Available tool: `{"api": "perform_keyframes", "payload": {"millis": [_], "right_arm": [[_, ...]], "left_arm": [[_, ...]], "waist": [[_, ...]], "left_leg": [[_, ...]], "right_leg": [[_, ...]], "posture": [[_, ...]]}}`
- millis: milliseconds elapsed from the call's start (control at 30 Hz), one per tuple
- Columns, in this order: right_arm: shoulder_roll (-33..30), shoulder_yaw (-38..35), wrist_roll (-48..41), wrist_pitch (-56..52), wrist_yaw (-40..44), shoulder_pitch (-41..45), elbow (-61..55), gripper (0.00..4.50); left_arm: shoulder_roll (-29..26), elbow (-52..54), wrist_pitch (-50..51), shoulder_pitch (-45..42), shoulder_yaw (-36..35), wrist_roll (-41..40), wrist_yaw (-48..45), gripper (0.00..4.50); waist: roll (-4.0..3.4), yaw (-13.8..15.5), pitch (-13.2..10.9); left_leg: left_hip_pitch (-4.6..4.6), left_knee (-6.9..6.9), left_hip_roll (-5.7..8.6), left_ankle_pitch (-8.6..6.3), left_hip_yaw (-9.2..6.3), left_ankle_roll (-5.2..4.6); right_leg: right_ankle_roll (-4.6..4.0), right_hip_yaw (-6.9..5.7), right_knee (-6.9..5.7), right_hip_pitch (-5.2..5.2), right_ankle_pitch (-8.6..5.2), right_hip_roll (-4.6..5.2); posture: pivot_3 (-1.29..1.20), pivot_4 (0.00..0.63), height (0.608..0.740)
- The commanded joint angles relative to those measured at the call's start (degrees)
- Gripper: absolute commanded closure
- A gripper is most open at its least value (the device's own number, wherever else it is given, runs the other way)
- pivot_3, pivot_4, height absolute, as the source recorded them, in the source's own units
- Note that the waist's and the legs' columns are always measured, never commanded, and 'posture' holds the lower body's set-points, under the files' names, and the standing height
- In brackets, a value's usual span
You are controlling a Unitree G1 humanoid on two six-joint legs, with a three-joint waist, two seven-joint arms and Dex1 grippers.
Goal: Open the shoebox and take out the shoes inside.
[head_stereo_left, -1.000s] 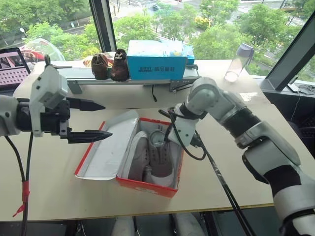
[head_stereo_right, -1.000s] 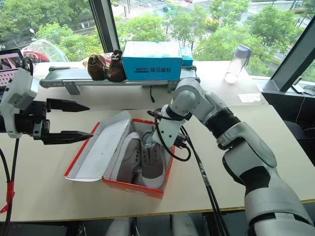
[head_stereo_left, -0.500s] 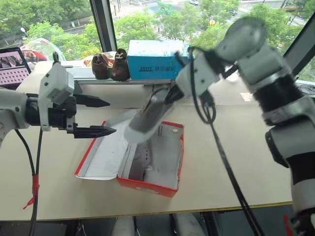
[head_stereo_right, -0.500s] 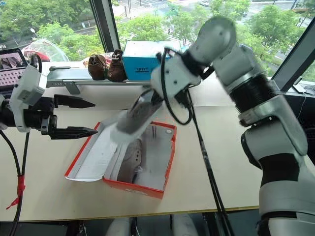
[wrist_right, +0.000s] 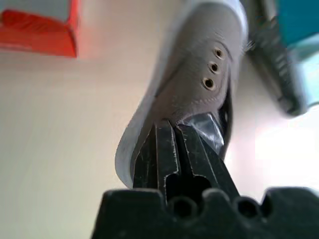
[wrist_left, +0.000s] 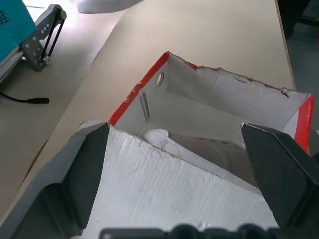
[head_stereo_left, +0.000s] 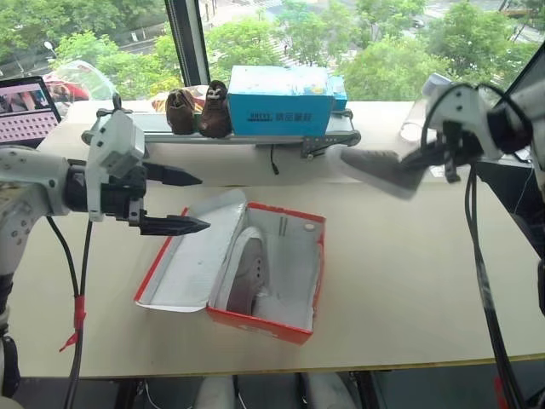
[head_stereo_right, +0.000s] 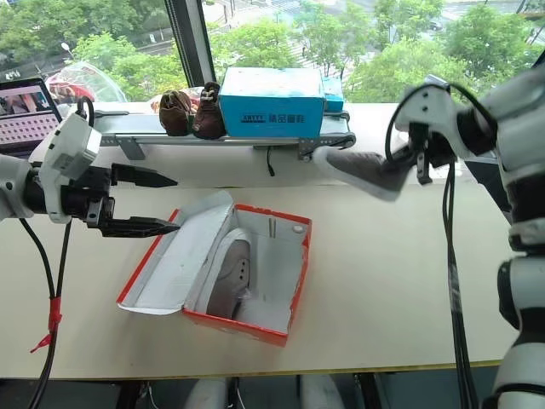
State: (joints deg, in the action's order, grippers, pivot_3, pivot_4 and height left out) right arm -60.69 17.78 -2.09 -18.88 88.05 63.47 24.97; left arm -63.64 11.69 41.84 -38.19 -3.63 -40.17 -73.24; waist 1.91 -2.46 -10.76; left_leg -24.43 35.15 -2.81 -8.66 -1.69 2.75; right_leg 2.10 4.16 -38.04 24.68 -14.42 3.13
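Since a second ago the right gripper (wrist_right: 172, 142) has come up out of the shoebox (head_stereo_left: 255, 319) and swung out to about 2 o'clock of it, carrying one of the shoes. It is pinching that grey shoe (head_stereo_right: 362, 170) at the collar, fingers pressed together on the fabric, and the shoe is hanging in the air over the bare table (head_stereo_left: 409, 273), toe pointing back toward the box.

Near to far:
- Shoebox is sitting open at the front middle of the table, lid (head_stereo_left: 187, 260) lying flat out to its 9 o'clock. One grey shoe (head_stereo_left: 247, 277) is still lying inside, against the lid-side wall; the other half of the box is showing bare white card.
- Left gripper (head_stereo_left: 174, 203) is hovering at 10 o'clock of the box, over the lid's far edge, fingers spread wide, holding nothing.
- At 12 o'clock, well apart, a blue box (head_stereo_left: 285, 102) and a dark brown pair of shoes (head_stereo_left: 194, 111) are standing on a rail along the window.

Judgement: box open, task about half done. The carried shoe is needing a set-down spot on the clear table to the right, then the second shoe is next.
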Motion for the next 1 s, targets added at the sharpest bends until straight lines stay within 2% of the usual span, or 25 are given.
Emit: {"api": "perform_keyframes", "payload": {"millis": [33, 133, 267, 500, 600, 767, 933, 1000], "right_arm": [[-4.6, -7.4, -2.5, -10.5, -3.7, -6.9, -9.7, 4.49], [-6.2, -10.3, -3.0, -15.8, -6.9, -13.5, -13.7, 4.49], [-3.8, -13.8, -5.8, -27.3, -12.2, -20.5, -20.8, 4.49], [-1.5, -11.4, -4.8, -30.1, -18.3, -24.1, -25.0, 4.49], [-0.2, -9.7, -7.2, -31.7, -17.2, -24.6, -28.2, 3.66], [-0.9, -10.0, -9.6, -33.4, -15.6, -21.5, -29.7, 1.93], [-3.5, -11.5, -14.7, -37.4, -10.8, -11.9, -32.1, 0.22], [-1.0, -12.2, -18.2, -38.9, -10.4, -7.5, -33.4, 0.07]], "left_arm": [[0.7, -1.2, -1.6, -3.0, 0.8, 1.7, -1.3, 0.0], [1.6, -2.1, -1.8, -4.2, 1.7, 2.3, -2.0, 0.0], [2.7, -3.3, -2.5, -5.3, 2.8, 3.7, -2.7, 0.0], [3.0, -2.7, -2.0, -5.0, 2.3, 4.2, -3.1, 0.0], [2.5, -2.2, -1.5, -4.8, 1.8, 4.0, -3.0, 0.0], [1.4, -1.5, -0.7, -4.1, 0.8, 3.5, -2.9, 0.0], [0.0, -0.9, 0.3, -2.5, -1.0, 3.4, -2.5, 0.0], [-0.5, -0.7, 0.5, -1.8, -1.7, 3.2, -2.4, 0.0]], "waist": [[-0.19, -0.2, -0.1], [-0.24, -0.3, -0.2], [-0.25, -0.7, -0.2], [-0.25, -1.2, -0.2], [-0.24, -1.2, -0.2], [-0.24, -1.3, -0.2], [-0.34, -1.5, -0.2], [-0.36, -1.6, -0.2]], "left_leg": [[0.02, 0.02, 0.0, 0.0, 0.02, -0.01], [0.01, 0.12, 0.0, 0.0, 0.01, -0.01], [0.13, 0.2, -0.01, 0.0, 0.06, -0.01], [0.06, 0.21, 0.03, 0.0, 0.04, -0.01], [0.08, 0.23, 0.04, 0.0, 0.04, -0.01], [0.06, 0.23, 0.04, 0.0, 0.03, -0.01], [0.06, 0.24, 0.04, 0.0, 0.04, -0.01], [0.09, 0.21, 0.01, -0.01, 0.04, -0.01]], "right_leg": [[0.01, 0.02, -0.01, 0.0, 0.0, 0.0], [0.04, 0.01, -0.04, 0.01, 0.01, -0.01], [0.09, 0.05, -0.02, -0.13, 0.04, 0.0], [0.15, 0.06, 0.03, -0.12, 0.06, 0.02], [0.17, 0.05, 0.04, -0.16, 0.05, 0.04], [0.18, 0.05, 0.05, -0.17, 0.05, 0.04], [0.18, 0.05, 0.05, -0.15, 0.05, 0.05], [0.18, 0.05, 0.05, -0.13, 0.05, 0.03]], "posture": [[0.0, 0.15, 0.74], [0.0, 0.15, 0.74], [0.0, 0.15, 0.74], [0.0, 0.15, 0.74], [0.0, 0.15, 0.74], [0.0, 0.15, 0.74], [0.0, 0.15, 0.74], [0.0, 0.15, 0.74]]}}
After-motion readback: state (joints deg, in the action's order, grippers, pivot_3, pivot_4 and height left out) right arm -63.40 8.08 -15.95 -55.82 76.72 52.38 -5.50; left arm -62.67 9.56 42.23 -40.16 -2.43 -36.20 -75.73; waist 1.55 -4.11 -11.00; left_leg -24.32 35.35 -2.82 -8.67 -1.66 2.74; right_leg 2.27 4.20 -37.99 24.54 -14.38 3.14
